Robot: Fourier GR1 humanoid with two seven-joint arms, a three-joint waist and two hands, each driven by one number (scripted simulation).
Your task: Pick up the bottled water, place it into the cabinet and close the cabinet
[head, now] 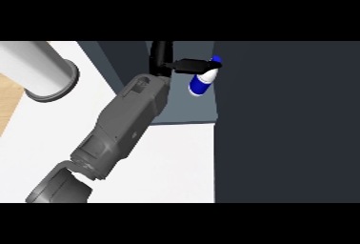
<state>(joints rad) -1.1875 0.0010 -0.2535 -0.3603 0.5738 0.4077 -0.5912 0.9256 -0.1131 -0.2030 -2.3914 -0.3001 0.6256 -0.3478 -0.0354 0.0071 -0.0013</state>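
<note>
The bottled water (201,84), white with a blue label and blue cap, is tilted with its cap up and to the right, in front of the grey-blue inside of the cabinet (184,107). My left hand (166,63) is at the top of the view, at the end of a grey forearm that rises from the lower left. Its black fingers (190,65) reach right and are straight against the bottle's upper part. A dark cabinet panel (288,124) stands just right of the bottle. My right hand does not show.
A white counter (179,162) runs under the forearm. A grey cylinder (44,71) stands at the upper left, with a wooden surface (7,100) at the left edge. The dark panel fills the whole right side.
</note>
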